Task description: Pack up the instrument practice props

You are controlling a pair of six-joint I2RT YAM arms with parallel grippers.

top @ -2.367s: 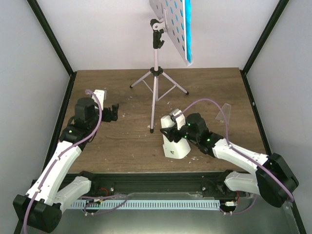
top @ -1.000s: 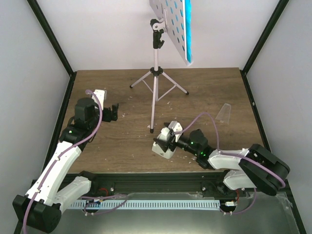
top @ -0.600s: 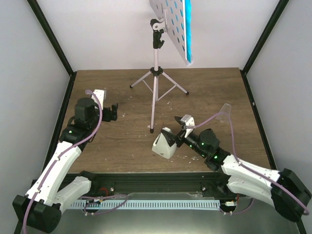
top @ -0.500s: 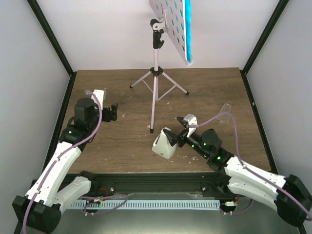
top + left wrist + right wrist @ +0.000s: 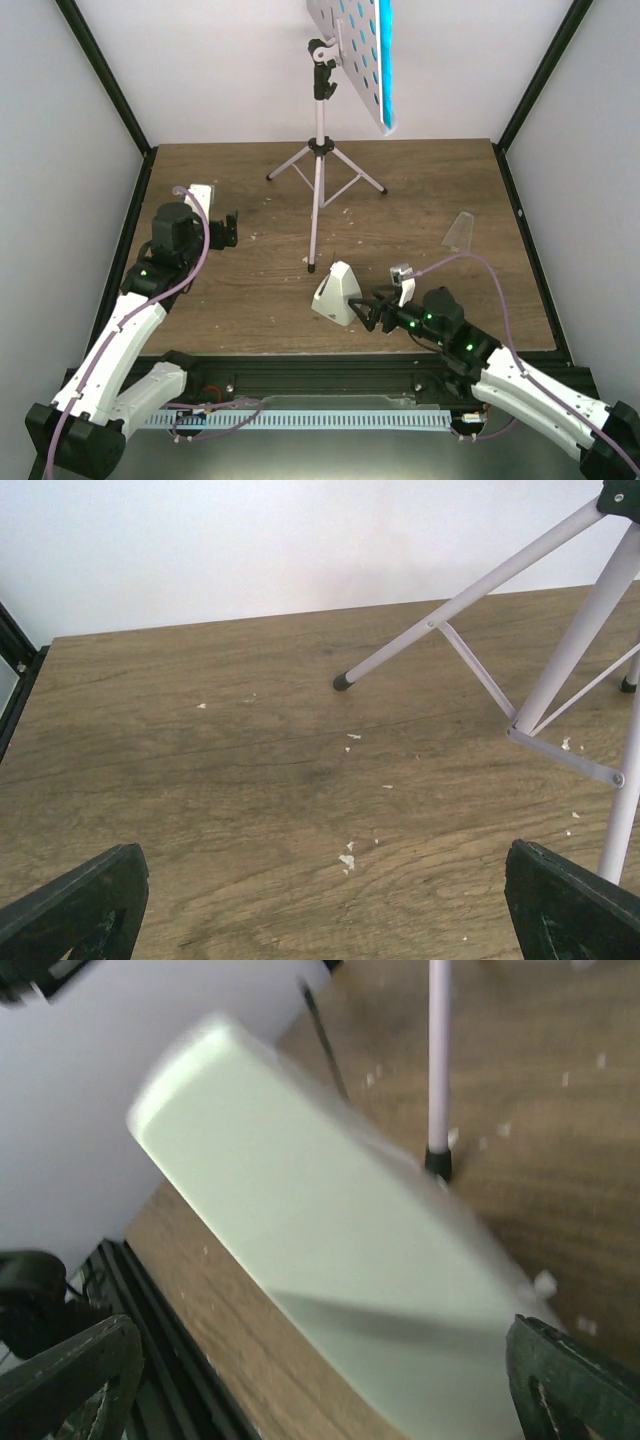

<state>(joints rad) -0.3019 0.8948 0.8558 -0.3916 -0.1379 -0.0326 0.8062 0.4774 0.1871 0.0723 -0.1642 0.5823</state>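
Top view: the metronome (image 5: 335, 293) is near the front of the wooden table (image 5: 450, 180) and stands upright. The right gripper (image 5: 368, 312) is just beside it, jaws spread, holding nothing. The left gripper (image 5: 228, 228) is wide open too, well apart from everything. The music stand (image 5: 319, 150) stands at the back with the teal booklet (image 5: 383, 60) on its desk.

Left wrist: just stand legs and crumb-flecked wood.

Right wrist: blurry metronome fills the frame. I'd grab its flat sides low down, since that taper could slip. Plain white walls and black corner posts box it all in.
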